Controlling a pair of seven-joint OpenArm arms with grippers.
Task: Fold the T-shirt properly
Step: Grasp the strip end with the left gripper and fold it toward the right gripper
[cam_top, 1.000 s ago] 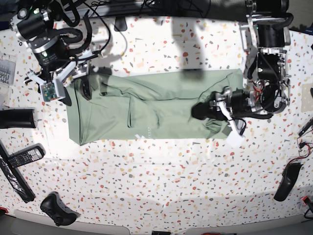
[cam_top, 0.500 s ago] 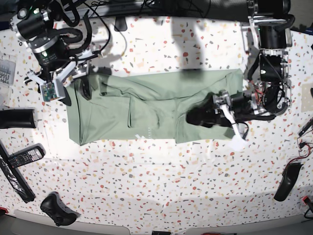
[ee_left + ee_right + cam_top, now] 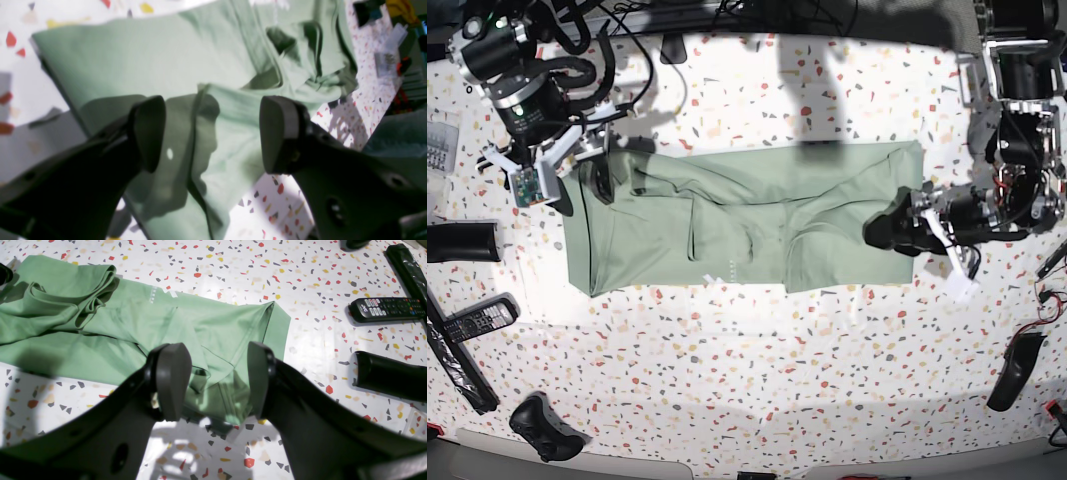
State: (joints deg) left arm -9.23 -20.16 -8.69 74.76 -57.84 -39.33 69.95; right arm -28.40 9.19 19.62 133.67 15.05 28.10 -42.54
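Observation:
The pale sage-green T-shirt [image 3: 727,215] lies as a long folded band across the speckled table, with creases near its middle and a small light label on its front edge. My left gripper [image 3: 879,232] is open and empty, low over the shirt's right end; the left wrist view shows its jaws [image 3: 213,133] apart above the cloth [image 3: 133,56]. My right gripper [image 3: 592,165] is open and empty over the shirt's far left corner; the right wrist view shows its jaws [image 3: 215,383] apart above the cloth [image 3: 133,323].
At the table's left stand a black box [image 3: 462,242], a remote [image 3: 472,320], a black strip [image 3: 457,365], a game controller [image 3: 542,428] and a clear box [image 3: 442,148]. A black object [image 3: 1017,370] lies at the right. The remote [image 3: 387,308] and box [image 3: 390,375] also show in the right wrist view.
My left gripper first reached further left over the shirt, then drew back to its right end. The right end now lies flatter. The right arm has not moved.

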